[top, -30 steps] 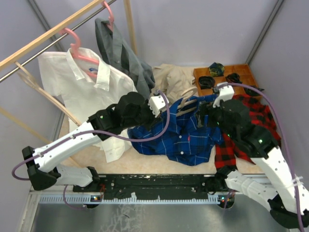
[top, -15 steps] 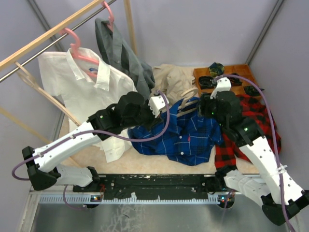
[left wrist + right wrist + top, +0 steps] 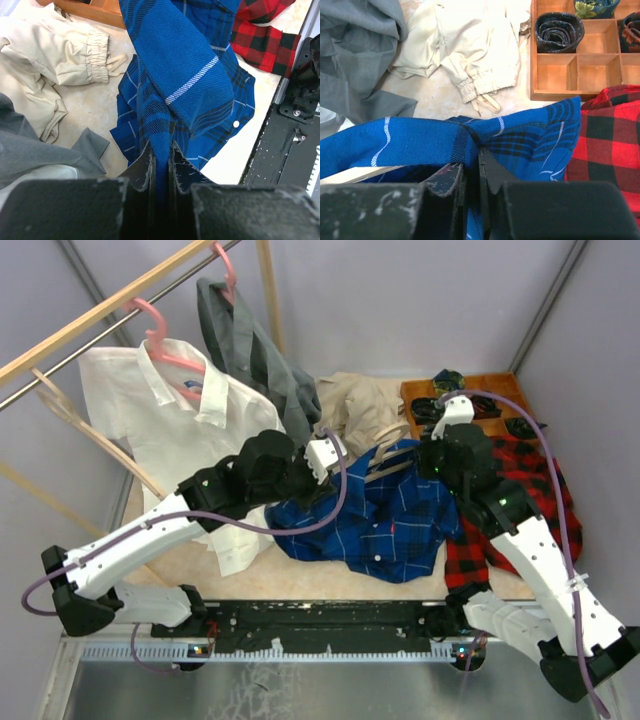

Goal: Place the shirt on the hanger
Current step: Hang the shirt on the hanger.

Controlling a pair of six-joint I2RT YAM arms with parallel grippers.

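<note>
Worktop (image 3: 190, 550): pale, carrying loose clothing.

White shirt (image 3: 170, 430): hung on a pink hanger (image 3: 160, 340) at the rear left, with a grey garment (image 3: 245, 350) hung just beside it.

Blue checked shirt (image 3: 380, 520): heaped at the middle of the worktop between the two arms. Its far edge is raised off the surface and its right side lies against the red-and-black plaid shirt (image 3: 530, 475).

Beige garment (image 3: 360, 405): crumpled behind the blue shirt.

Wooden compartment tray (image 3: 570, 95): at the rear right, holding rolled items.

Hanger (image 3: 360, 173): two pale bars and part of the curved top show beneath the lifted blue cloth, with the rest hidden.

Left fingers (image 3: 142, 167): nearly closed, pinching a raised fold of the blue shirt.

Right fingers (image 3: 492, 177): nearly closed, clamping the shirt's dark-striped upper edge.
</note>
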